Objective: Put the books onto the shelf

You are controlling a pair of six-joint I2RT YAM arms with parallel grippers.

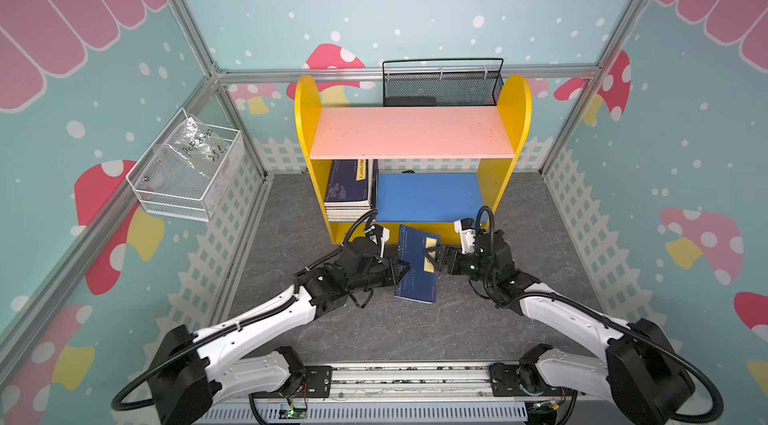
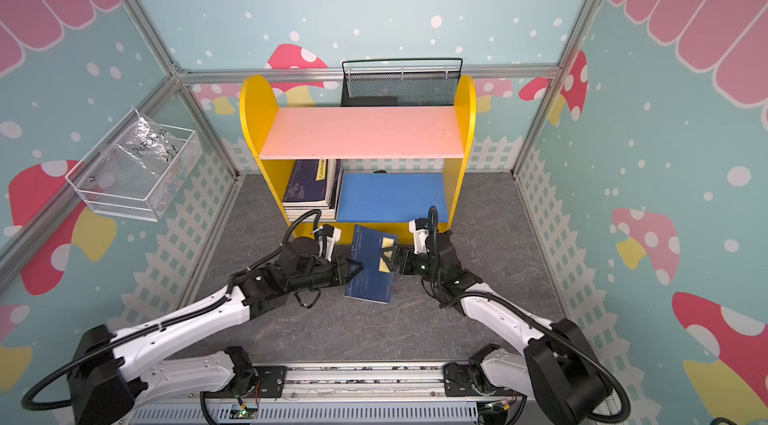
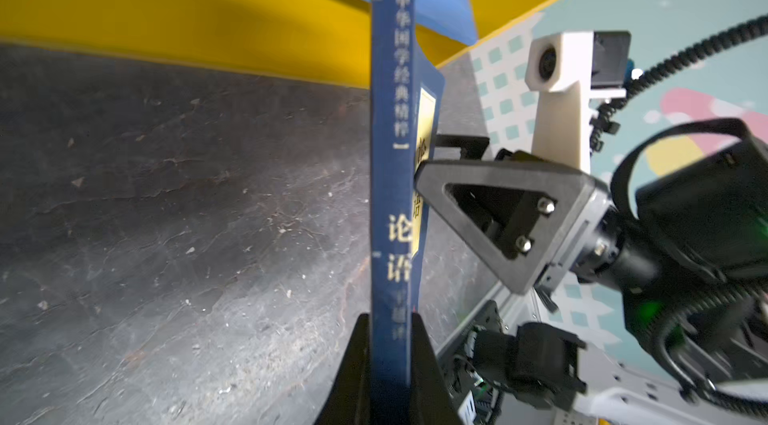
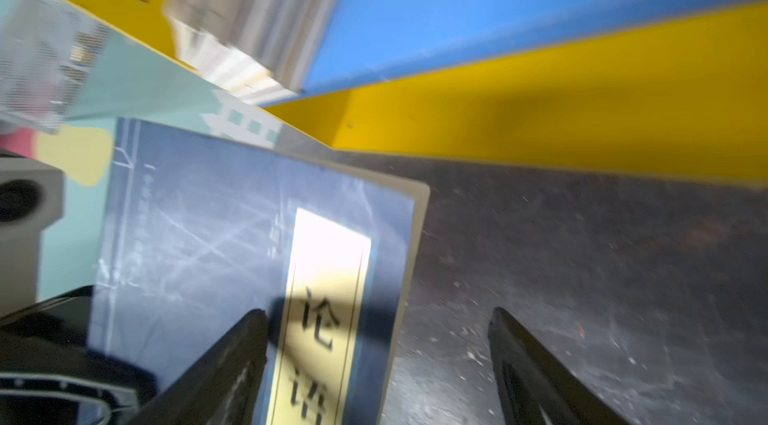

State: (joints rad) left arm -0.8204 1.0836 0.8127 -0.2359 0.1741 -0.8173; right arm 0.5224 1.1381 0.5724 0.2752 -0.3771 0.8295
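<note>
One navy book [image 1: 415,283] | left end effector [image 3: 390,325] clamps spine | shelved stack [image 4: 249,28] blurred

The left hand [image 3: 390,321] is clamped on the navy book [image 3: 392,132], both fingers pressed flat against its covers and its lettered spine facing the camera. From that hand the book runs toward twelve o'clock. At two o'clock the right hand [image 3: 428,159] has its fingers spread, with the tips at the cover's yellow label [image 3: 426,111]. The grey worktop [image 3: 187,215] lies at ten o'clock and the shelf [image 3: 187,20] at eleven.
</note>
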